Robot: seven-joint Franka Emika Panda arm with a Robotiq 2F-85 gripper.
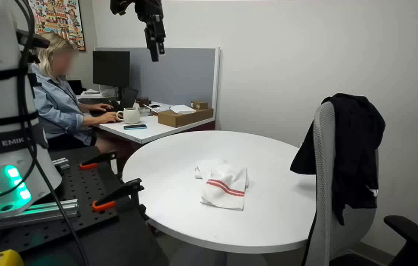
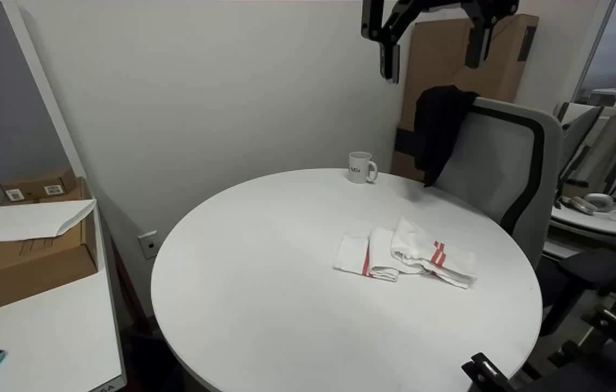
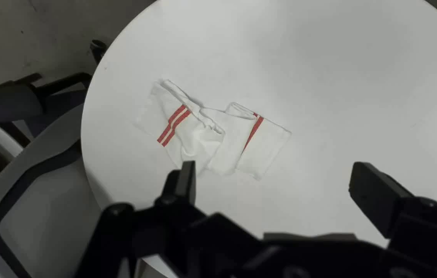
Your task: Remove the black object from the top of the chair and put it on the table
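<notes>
The black garment (image 1: 356,147) hangs limp over the top of the grey chair's backrest (image 1: 323,155). In an exterior view the garment (image 2: 441,125) drapes over one upper corner of the chair (image 2: 504,158), its lower end near the table's edge. The round white table (image 1: 168,184) stands beside the chair. My gripper (image 2: 432,74) is open and empty, fingers pointing down, high above the table. In the wrist view the gripper (image 3: 274,168) has its fingers wide apart over the table top (image 3: 319,96). The chair (image 3: 48,220) shows there at lower left; the garment is out of that view.
A white cloth with red stripes (image 1: 227,195) lies rumpled on the table. A white mug (image 2: 358,167) stands near the table's far edge. A person (image 1: 61,96) sits at a cluttered desk with a cardboard box (image 1: 179,117). Orange-tipped clamps (image 1: 116,195) edge the robot's base.
</notes>
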